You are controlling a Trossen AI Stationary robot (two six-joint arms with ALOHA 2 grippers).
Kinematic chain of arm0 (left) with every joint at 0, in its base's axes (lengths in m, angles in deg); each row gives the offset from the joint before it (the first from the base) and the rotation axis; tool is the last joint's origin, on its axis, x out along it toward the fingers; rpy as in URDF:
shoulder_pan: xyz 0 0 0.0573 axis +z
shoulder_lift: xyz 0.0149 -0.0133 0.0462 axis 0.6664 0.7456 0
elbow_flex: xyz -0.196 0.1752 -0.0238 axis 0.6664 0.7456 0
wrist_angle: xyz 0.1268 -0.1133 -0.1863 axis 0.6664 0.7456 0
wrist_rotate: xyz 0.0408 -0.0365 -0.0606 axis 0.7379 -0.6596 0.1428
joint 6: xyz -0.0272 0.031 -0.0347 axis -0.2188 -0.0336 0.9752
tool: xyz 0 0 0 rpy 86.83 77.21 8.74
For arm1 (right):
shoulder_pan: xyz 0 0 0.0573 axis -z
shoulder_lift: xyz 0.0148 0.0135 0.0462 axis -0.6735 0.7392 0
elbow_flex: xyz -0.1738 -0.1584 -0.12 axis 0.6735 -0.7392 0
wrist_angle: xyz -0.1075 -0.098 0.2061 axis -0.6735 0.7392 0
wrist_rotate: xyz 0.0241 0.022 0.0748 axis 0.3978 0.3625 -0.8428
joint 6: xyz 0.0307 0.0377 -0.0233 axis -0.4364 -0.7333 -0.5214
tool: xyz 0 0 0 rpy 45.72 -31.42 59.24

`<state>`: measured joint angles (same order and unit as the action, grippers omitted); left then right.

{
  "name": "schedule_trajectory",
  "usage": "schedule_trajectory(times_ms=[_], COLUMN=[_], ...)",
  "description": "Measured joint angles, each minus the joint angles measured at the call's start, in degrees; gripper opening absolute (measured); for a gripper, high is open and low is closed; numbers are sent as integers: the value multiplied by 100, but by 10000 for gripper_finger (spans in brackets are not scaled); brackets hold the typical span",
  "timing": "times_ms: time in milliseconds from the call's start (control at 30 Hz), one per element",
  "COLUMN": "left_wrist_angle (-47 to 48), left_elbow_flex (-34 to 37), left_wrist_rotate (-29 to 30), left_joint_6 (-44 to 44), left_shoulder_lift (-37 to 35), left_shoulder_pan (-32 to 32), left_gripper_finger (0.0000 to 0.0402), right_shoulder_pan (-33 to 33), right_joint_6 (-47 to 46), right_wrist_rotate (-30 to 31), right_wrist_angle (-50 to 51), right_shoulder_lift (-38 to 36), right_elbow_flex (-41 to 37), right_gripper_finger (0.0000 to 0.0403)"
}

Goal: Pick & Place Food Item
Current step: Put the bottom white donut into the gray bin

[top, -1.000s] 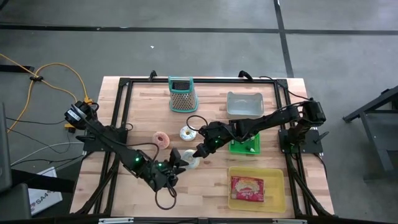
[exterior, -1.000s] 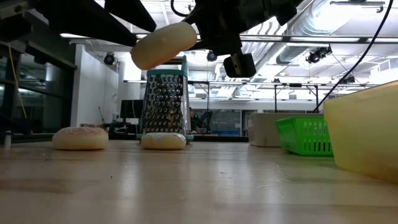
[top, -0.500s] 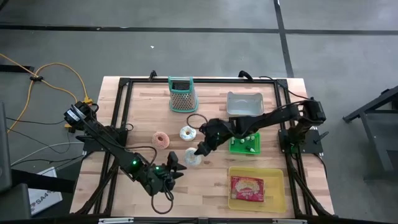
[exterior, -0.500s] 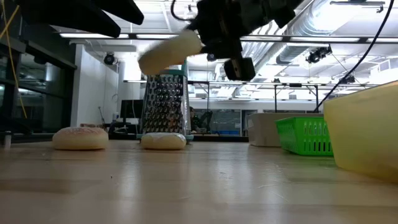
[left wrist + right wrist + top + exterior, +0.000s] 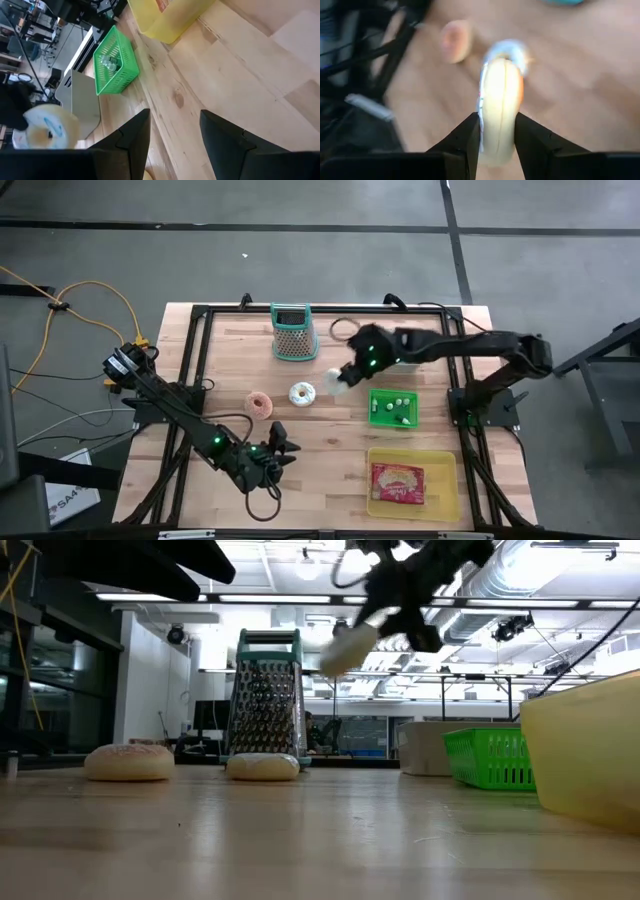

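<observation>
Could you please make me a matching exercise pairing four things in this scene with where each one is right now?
Things:
1. pale donut
2. red packet
3. grater
4. pink donut

Places:
A. in the yellow bin
B. lying on the table
C. held in the right gripper
D. standing upright at the table's far edge

Pairs: 1-C, 2-A, 3-D, 4-B

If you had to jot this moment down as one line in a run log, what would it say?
right gripper: jaws shut on donut, held in air near green basket | left gripper: jaws open, empty, in air over table
</observation>
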<state>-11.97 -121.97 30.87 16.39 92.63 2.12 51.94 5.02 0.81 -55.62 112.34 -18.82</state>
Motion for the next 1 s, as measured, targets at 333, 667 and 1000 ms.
schedule_trajectory(times_ms=[333, 667, 1000], left_wrist_angle=[15, 39, 245], left_elbow_flex=[0, 0, 0], left_wrist_rotate=[9, 9, 5], left_joint_6=[47, 135, 412], left_shoulder_lift=[0, 0, 0], left_shoulder_pan=[19, 19, 19], left_gripper_finger=[163, 163, 163], right_shoulder_pan=[1384, 2621, 2814], right_joint_6=[662, 1047, 920], right_wrist_rotate=[1108, 1537, 1714], right_wrist_angle=[2130, 2941, 3003], right_shoulder_lift=[-1029, -1283, -1142], right_elbow_flex=[-5, -5, -384], right_gripper_finger=[103, 103, 103])
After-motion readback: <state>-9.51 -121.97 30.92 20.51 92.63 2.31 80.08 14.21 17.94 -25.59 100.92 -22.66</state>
